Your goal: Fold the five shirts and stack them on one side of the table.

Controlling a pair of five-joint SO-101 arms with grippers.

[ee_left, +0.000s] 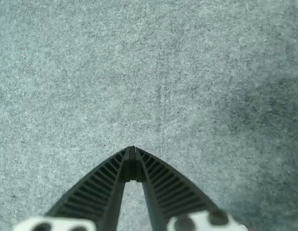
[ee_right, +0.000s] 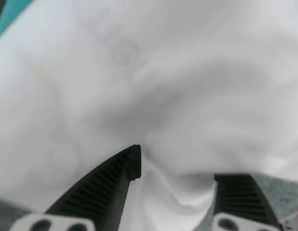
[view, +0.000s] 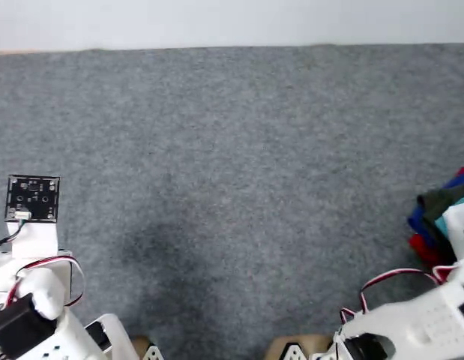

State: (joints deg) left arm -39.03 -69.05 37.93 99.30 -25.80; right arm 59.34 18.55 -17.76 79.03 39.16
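A pile of shirts [view: 435, 217] in blue, red, dark green, teal and white lies at the table's right edge. In the right wrist view a white shirt [ee_right: 153, 82] lies just in front of the camera, with a strip of teal shirt [ee_right: 8, 13] beside it. My right gripper [ee_right: 180, 166] is open and pressed into the white shirt. A bunched fold of the cloth sits between its fingers and hides one fingertip. My left gripper [ee_left: 134, 150] is shut and empty, well above bare grey carpet at the front left.
Grey carpet [view: 239, 150] covers the whole table. The left arm's body [view: 29, 300] stands at the front left corner, the right arm's body [view: 419, 319] at the front right. A pale wall runs along the far edge.
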